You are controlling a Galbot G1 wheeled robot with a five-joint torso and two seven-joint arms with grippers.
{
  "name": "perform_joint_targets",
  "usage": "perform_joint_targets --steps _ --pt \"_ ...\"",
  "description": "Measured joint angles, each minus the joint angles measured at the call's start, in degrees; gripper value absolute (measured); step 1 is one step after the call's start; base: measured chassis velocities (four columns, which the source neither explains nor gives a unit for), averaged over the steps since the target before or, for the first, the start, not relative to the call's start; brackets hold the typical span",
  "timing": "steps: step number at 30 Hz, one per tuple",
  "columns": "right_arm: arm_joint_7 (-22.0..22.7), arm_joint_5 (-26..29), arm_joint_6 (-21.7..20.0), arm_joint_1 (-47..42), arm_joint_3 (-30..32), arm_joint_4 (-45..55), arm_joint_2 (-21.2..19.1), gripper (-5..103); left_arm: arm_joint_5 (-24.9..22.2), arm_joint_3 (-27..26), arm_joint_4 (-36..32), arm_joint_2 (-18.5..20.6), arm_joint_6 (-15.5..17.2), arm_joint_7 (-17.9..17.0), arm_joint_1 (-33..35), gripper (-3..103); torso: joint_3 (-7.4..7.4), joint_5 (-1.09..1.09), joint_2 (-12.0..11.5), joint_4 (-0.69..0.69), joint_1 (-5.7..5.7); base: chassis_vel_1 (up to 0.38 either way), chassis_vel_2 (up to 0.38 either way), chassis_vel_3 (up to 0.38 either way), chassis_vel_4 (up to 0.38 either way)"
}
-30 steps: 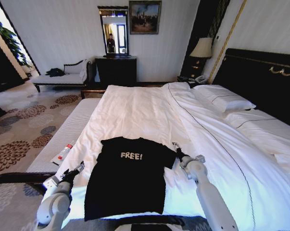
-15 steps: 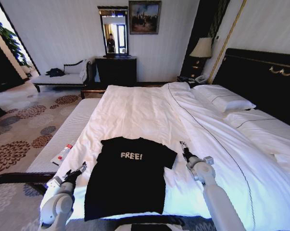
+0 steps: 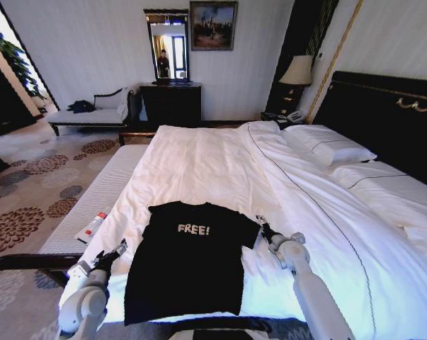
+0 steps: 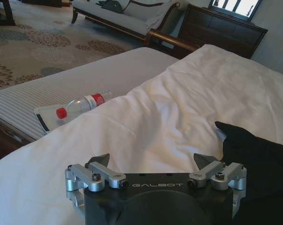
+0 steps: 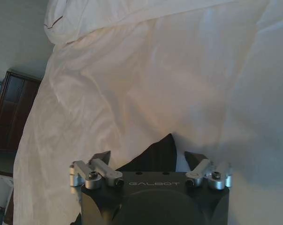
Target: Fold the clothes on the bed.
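Right claw (image 3: 261, 225) back beside T-shirt (image 3: 188, 258) sleeve

The bed (image 3: 220, 166) carries a white duvet (image 3: 199, 170), rumpled in soft folds. A black T-shirt (image 3: 188, 258) lies flat on the duvet at about 6 o'clock, its "FREE!" lettering facing up. Two white pillows (image 3: 330, 149) lie at about 2 o'clock by the dark headboard (image 3: 383, 106). At 9 o'clock a bottle (image 3: 93, 225) lies on the striped bench beside the bed.

duvet (image 3: 199, 163) beyond T-shirt (image 3: 188, 258): open | bottle (image 3: 94, 224): far left
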Motion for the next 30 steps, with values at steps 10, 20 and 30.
perform_joint_targets --steps 10,20,30 --pt "-1.0 -0.4 0.8 0.7 -0.1 -0.9 0.3 51 0.1 0.2 0.6 -0.3 -0.1 0.0 -0.5 100 0.00 0.00 0.0 0.00 0.00 0.000 0.000 0.000 0.000" --pt "-1.3 -1.5 0.8 0.6 -0.3 -1.1 0.5 19 0.1 0.2 1.0 -0.2 -0.2 0.0 -0.8 100 0.00 0.00 0.0 0.00 0.00 0.000 0.000 0.000 0.000" --pt "-1.1 -3.2 1.4 -1.3 0.7 0.7 0.3 0 -0.1 0.4 1.4 0.0 -0.2 0.0 -1.2 100 0.00 0.00 0.0 0.00 -0.01 0.000 0.000 0.000 0.000"
